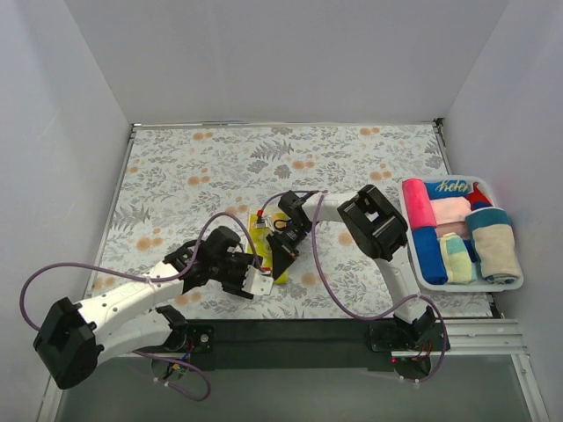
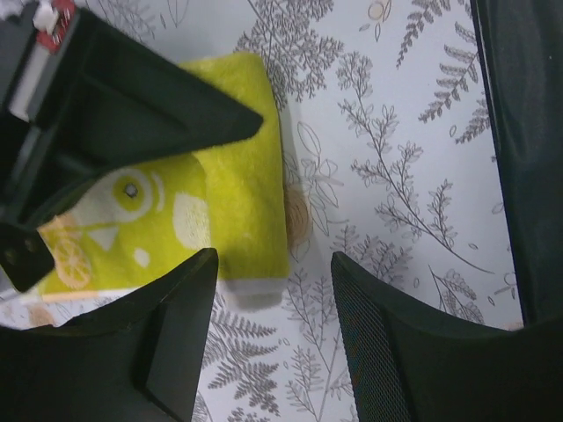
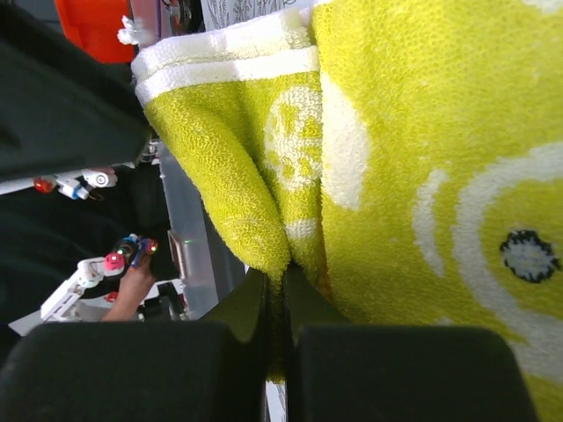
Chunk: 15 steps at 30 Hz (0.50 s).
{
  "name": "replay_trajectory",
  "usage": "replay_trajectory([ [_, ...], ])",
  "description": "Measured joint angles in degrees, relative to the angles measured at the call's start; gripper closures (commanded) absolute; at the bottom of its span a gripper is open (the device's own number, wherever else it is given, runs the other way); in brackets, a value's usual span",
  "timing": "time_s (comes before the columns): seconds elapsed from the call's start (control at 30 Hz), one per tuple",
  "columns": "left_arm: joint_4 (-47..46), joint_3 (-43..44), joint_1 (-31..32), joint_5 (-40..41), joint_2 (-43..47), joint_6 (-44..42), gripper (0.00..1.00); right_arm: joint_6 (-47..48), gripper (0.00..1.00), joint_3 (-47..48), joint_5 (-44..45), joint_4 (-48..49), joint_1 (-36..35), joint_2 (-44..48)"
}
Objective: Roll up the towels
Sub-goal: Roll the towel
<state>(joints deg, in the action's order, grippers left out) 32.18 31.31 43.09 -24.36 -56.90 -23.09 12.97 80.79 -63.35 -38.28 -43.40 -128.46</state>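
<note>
While the yellow towel (image 2: pixel 242 176), at the centre of the top view, was pinched at a fold by the clenched right gripper (image 3: pixel 281 299) and the left gripper (image 2: pixel 274 264) was spread empty beside it, the fold could be undone if tugged unsupported

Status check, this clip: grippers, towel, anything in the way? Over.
Left gripper open beside yellow towel. Right gripper shut on its fold. Nothing obstructing.

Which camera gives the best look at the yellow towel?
Left wrist: the yellow towel lies on the floral cover with its folded edge clear. Right wrist shows only close-up terry pinched in the right end effector; top external shows mere slivers.
</note>
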Motion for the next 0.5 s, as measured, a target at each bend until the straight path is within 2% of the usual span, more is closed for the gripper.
replay_trajectory([
  [0.13, -5.2, 0.0, 6.4, 4.1, -1.8, 0.2, 0.49, -0.2, 0.99, 1.5, -0.7, -2.0, 0.1, -1.4],
  [0.27, -10.2, -0.7, 8.8, 7.5, -5.4, 0.2, 0.52, -0.4, 0.99, 1.9, -1.2, -2.6, 0.3, -1.9],
  [0.37, -12.2, -2.0, 8.9, 9.3, -7.8, -0.5, 0.58, -0.6, 0.99, 1.9, -1.3, -2.8, 0.3, -2.1],
  [0.5, -14.1, -2.9, 8.9, 10.4, -10.4, -0.6, 0.74, -0.8, 0.99, 1.9, -1.4, -2.8, 0.4, -2.2],
])
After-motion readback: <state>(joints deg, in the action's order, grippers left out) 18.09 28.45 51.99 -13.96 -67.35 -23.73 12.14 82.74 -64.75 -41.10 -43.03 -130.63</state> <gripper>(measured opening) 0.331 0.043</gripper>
